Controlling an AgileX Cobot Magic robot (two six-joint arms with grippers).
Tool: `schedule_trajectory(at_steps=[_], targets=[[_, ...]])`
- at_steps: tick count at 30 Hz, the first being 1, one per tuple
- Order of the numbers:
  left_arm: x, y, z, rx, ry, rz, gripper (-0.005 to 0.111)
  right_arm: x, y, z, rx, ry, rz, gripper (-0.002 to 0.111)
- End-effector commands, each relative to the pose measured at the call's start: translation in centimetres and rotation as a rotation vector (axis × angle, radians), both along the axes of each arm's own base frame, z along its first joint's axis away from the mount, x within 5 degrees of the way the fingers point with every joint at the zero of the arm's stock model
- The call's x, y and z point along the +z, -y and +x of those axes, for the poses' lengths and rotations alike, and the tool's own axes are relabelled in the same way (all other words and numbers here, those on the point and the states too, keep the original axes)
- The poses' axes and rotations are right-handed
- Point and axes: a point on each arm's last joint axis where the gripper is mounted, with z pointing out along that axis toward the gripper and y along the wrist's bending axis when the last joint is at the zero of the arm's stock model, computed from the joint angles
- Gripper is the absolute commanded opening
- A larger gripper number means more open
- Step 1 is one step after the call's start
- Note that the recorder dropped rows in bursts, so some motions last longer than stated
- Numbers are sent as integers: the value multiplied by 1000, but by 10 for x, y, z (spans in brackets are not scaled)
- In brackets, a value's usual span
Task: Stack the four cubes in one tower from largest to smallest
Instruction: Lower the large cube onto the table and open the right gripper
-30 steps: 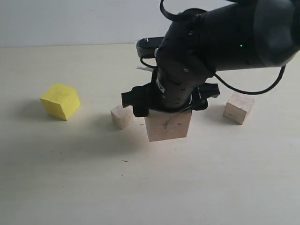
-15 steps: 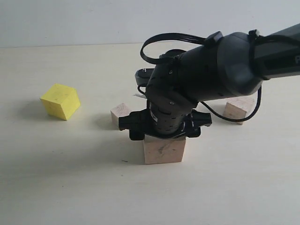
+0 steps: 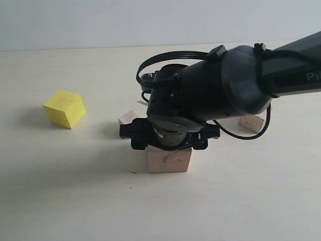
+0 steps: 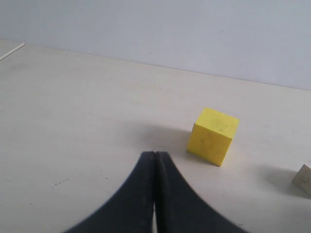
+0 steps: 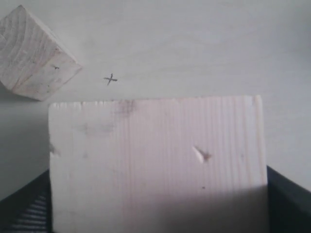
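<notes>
Gripping the large cube (image 3: 169,160) from two sides, the right tool (image 3: 169,142) holds it low on the bench (image 3: 75,201). The small cube (image 3: 128,117) sits just beside that tool. The left tool (image 4: 154,194) is clenched and empty, with the yellow cube (image 4: 212,136) ahead of it.

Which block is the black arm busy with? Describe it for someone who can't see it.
Find the big black arm reaching over the pale table. Gripped in its tool, nearest the camera, is the large bare-wood cube. It outsizes the small wood cube and medium wood cube behind it, and is not coloured like the yellow cube at left.
</notes>
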Motion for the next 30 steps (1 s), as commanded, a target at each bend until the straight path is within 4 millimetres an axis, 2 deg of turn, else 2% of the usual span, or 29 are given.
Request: schedule_trajectory(at_steps=[1, 12, 14, 18, 25, 28, 30], targets=[[0, 0, 0, -2, 11, -2, 0, 1, 0, 1, 15, 15, -10, 0], [0, 0, 0, -2, 11, -2, 0, -8, -1, 0, 23, -9, -27, 0], [0, 0, 0, -2, 11, -2, 0, -8, -1, 0, 25, -9, -28, 4], [0, 0, 0, -2, 11, -2, 0, -8, -1, 0, 25, -9, -28, 23], [0, 0, 0, -2, 11, -2, 0, -6, -2, 0, 45, -8, -19, 78], [0, 0, 0, -2, 11, -2, 0, -2, -2, 0, 50, 3, -10, 90], [0, 0, 0, -2, 11, -2, 0, 2, -2, 0, 52, 11, -2, 93]])
